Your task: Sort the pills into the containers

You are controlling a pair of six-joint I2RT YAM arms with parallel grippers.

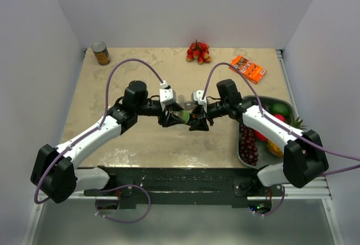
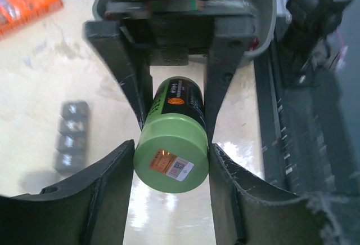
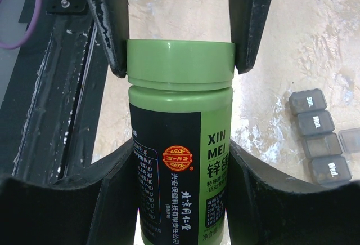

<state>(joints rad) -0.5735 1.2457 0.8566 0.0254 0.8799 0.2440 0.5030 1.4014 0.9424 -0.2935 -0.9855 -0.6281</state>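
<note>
Beige, stone-patterned tabletop enclosed by white walls. Both arms are mounted at its near edge and converge over its centre.

Right gripper: jaws partly closed and clamped on the labelled body of a green bottle, which is held roughly level above the table.

Left gripper: jaws partly closed, with one finger against each side of the bottle's green cap. In the overhead view the two grippers cover the bottle almost entirely.

Pill organiser: a dark-grey strip lying flat on the table, below and just to one side of the grippers, touched by neither.
- Right wrist view: the strip lies to the right of the gripper's finger. Four compartments show, with lids reading Sun., Mon. and Wed. The third label is not legible, and a pale flap beside it is cut off at the frame edge. The rest of the strip is in frame.
- Left wrist view: four blurred compartments lie to the left of the finger, labels unreadable.
- Overhead view: the strip can be faintly made out between the grippers.

Right side: a fruit tray, partly covered by the right arm, holds dark grapes.

Far edge: a tin can stands in the left corner, a red fruit cluster lies at centre and an orange packet lies to its right.
</note>
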